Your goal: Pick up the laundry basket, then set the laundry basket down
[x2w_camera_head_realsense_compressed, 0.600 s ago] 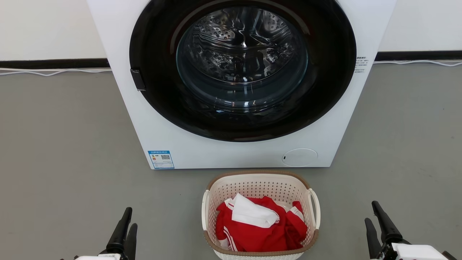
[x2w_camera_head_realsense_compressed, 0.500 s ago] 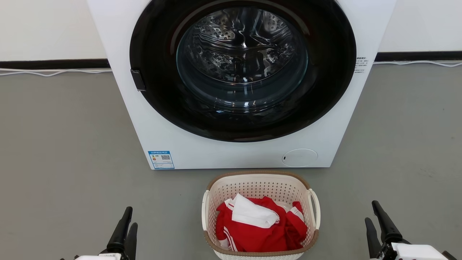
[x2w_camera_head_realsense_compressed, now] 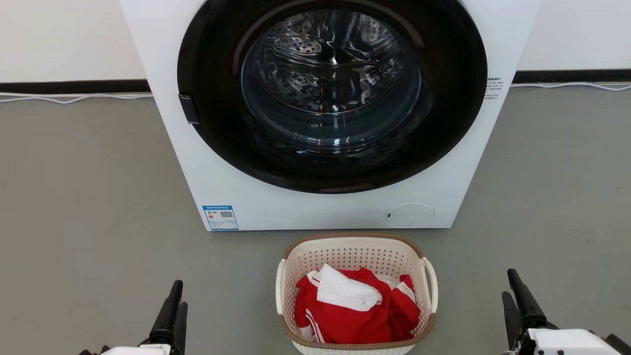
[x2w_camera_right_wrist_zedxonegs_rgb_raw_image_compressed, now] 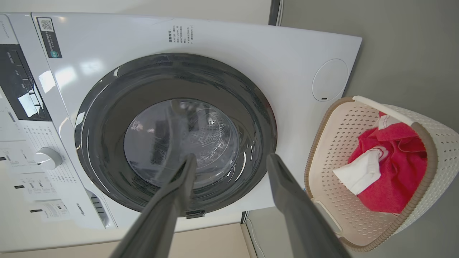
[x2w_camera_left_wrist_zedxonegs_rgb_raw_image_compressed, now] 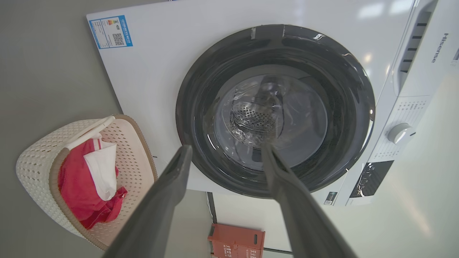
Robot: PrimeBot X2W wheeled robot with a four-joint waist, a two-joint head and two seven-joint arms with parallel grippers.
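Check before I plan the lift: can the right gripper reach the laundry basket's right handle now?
Probably yes: the right gripper is open, and only floor lies between it and the right handle of the laundry basket. The washing machine stands behind.

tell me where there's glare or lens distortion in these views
Head view: even light, sharp, reflections in the washing machine door glass. Left wrist view: wide-angle lens bows the machine's edges, glare on its white front. Right wrist view: same bowing, laundry basket skewed at the edge, glare by the controls.
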